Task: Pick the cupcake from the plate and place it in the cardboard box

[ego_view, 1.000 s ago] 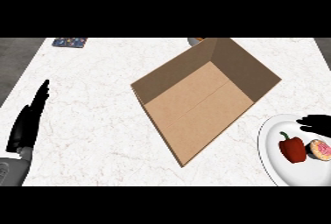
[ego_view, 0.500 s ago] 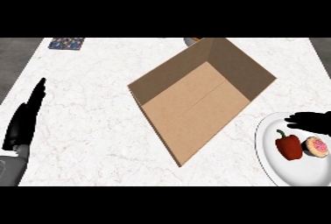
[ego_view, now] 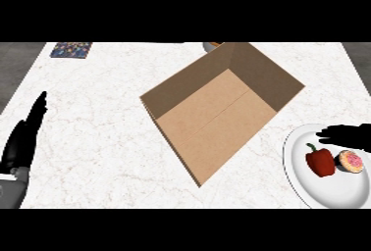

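Observation:
A small cupcake [ego_view: 352, 161] with pink frosting lies on the white plate [ego_view: 319, 188] at the right edge, beside a red bell pepper [ego_view: 319, 160]. My right hand [ego_view: 350, 135] comes in from the right edge, its dark fingers stretched out over the plate's far rim just above the cupcake, holding nothing. An open cardboard box [ego_view: 221, 108] sits in the middle of the counter, left of the plate. My left hand [ego_view: 24, 139] rests open at the left edge, fingers pointing up.
A colourful patterned item [ego_view: 71, 49] lies at the counter's far left corner. A small object [ego_view: 212, 45] peeks out behind the box's far corner. Bare marble counter [ego_view: 94, 112] spreads between the left hand and the box.
The view has shifted slightly. My right hand has reached further left over the plate's far rim, closer to the cupcake. The left hand has stayed in place.

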Controlling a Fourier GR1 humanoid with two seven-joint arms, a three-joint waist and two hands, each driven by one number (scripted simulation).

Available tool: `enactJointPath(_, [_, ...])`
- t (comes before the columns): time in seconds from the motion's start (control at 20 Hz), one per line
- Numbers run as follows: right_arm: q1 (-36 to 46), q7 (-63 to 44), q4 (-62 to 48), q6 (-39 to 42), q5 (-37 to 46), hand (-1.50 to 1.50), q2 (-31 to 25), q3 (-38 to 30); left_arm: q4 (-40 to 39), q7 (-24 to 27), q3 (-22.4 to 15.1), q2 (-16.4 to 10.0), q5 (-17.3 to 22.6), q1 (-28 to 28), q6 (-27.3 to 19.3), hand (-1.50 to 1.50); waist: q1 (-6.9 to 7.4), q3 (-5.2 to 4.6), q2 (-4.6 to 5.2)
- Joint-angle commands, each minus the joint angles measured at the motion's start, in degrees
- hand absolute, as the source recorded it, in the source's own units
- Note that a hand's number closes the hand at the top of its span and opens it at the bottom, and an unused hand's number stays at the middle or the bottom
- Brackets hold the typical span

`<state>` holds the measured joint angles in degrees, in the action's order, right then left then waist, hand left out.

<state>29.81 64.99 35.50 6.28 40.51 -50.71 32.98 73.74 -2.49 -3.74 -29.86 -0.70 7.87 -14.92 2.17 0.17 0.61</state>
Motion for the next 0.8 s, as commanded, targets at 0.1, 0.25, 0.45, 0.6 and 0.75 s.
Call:
enactJointPath(0.1, [1.48, 16.72, -0.27, 3.69, -1.95, -1.5, -0.96, 0.94, -2.35, 0.82, 1.56, -0.07, 0.7, 0.46, 1.05, 0.0, -0.89, -0.09, -0.09])
enactJointPath(0.25, [1.82, 14.76, 0.66, 4.26, -2.15, -1.5, 0.17, 2.34, 0.68, -2.12, -0.14, 0.57, -1.56, 1.01, -0.58, 0.0, -0.77, -0.05, -0.25])
enactJointPath(0.45, [-0.56, 12.46, -0.89, -2.57, 1.74, -1.5, 0.01, 4.82, -0.24, -0.38, 0.93, 1.07, -1.0, -0.45, 0.43, 0.0, -1.14, -0.08, -0.28])
enactJointPath(0.6, [-0.17, 8.62, -1.99, -2.24, 2.89, -1.5, 1.78, 4.77, 0.64, -2.95, 0.91, 1.97, -2.51, 0.36, -0.96, 0.0, -1.55, -0.11, -0.41])
enactJointPath(0.75, [0.29, 7.51, -4.47, -3.46, 4.59, -1.5, 3.67, 4.72, 0.71, -2.15, 2.2, 1.23, -2.3, 0.16, 0.63, 0.0, -1.51, -0.11, -0.39])
